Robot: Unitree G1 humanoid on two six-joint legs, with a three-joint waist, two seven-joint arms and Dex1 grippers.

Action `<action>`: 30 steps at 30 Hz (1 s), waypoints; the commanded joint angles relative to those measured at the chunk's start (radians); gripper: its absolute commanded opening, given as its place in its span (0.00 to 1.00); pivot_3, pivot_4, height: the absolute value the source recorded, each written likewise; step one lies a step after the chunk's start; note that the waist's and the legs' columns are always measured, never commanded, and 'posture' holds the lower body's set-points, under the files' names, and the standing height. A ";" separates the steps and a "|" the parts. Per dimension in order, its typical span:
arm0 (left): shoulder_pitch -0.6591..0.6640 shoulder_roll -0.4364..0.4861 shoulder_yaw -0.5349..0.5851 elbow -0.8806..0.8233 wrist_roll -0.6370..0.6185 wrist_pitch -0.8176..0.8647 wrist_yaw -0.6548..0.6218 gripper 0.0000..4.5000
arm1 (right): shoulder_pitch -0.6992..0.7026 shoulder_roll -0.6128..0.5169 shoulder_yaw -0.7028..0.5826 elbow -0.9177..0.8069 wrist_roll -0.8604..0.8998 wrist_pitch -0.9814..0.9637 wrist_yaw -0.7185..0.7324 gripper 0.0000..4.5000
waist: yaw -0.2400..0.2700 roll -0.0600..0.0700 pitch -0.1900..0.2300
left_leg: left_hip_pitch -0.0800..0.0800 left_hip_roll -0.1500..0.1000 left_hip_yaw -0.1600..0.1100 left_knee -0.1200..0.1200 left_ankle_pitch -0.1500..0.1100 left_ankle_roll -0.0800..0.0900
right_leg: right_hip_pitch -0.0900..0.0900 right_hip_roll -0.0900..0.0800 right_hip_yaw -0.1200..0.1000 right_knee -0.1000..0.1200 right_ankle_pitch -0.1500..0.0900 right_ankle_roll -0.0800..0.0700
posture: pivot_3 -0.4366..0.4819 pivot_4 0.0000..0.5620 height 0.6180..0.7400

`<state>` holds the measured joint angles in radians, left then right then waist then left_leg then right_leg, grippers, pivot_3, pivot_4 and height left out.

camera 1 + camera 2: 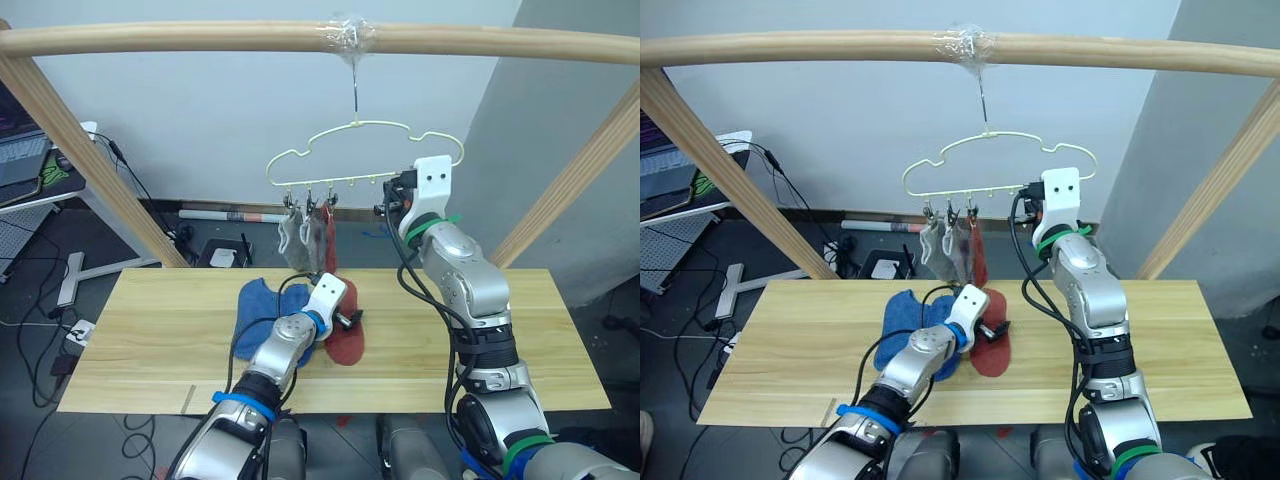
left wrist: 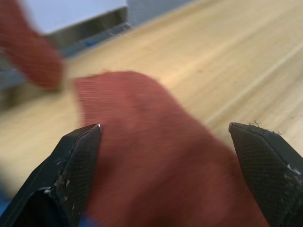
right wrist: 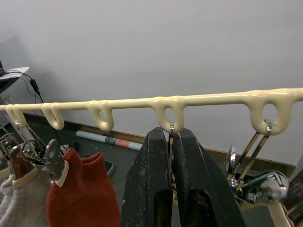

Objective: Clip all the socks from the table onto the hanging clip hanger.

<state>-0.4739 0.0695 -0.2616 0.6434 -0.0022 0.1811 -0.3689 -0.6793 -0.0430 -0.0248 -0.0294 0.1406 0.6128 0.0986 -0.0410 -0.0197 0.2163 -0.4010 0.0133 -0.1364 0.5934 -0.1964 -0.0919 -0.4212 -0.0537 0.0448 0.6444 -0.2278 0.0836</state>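
Even, soft indoor light fills the scene; we see no hard shadows on the table [image 1: 150, 330], only faint shade beside the rust-red sock [image 1: 345, 340] lying on it. The pale wall [image 1: 220, 120] behind is bright and flat, without glare. A small sheen shows on the clear tape [image 1: 345, 35] wrapped on the wooden pole [image 1: 150, 40]. The pole bows toward the edges, a sign of wide-angle distortion. In the left wrist view we find the sock and tabletop smeared and soft, while the black fingertips [image 2: 75, 165] stay sharp. The right wrist view holds the clip hanger [image 3: 118, 103] crisp.
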 commanded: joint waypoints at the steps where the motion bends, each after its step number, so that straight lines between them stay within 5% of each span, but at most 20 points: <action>1: -0.011 -0.010 -0.003 0.047 0.027 -0.014 -0.008 1.00 | 0.011 -0.005 -0.014 -0.031 0.005 0.011 -0.011 0.01 | -0.003 0.000 0.000 | 0.000 0.000 0.000 0.000 0.000 0.000 | 0.000 0.000 0.000 0.000 0.000 0.000 | 0.44 0.37 1.00; 18: 0.078 0.030 -0.045 -0.065 0.103 -0.084 -0.086 0.00 | 0.020 -0.049 -0.026 -0.023 0.022 0.018 0.032 0.00 | 0.000 0.000 0.000 | 0.001 0.000 0.000 0.000 0.000 0.000 | 0.001 0.000 0.000 0.000 0.000 0.001 | 0.47 0.35 1.00; 30: 0.115 0.004 0.055 -0.394 -0.125 -0.153 -0.259 0.00 | -0.060 -0.079 -0.269 -0.067 0.295 0.385 0.022 0.00 | 0.011 0.000 -0.001 | 0.000 0.000 -0.001 0.000 0.000 0.000 | 0.001 0.000 0.000 0.000 0.000 0.000 | 0.47 0.32 1.00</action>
<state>-0.3678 0.0699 -0.2072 0.3153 -0.1002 0.0327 -0.6024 -0.7393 -0.1143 -0.2303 -0.0862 0.3996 0.9308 0.1507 -0.0299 -0.0193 0.2154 -0.4009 0.0133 -0.1370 0.5939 -0.1964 -0.0919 -0.4199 -0.0538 0.0447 0.6442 -0.2275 0.0836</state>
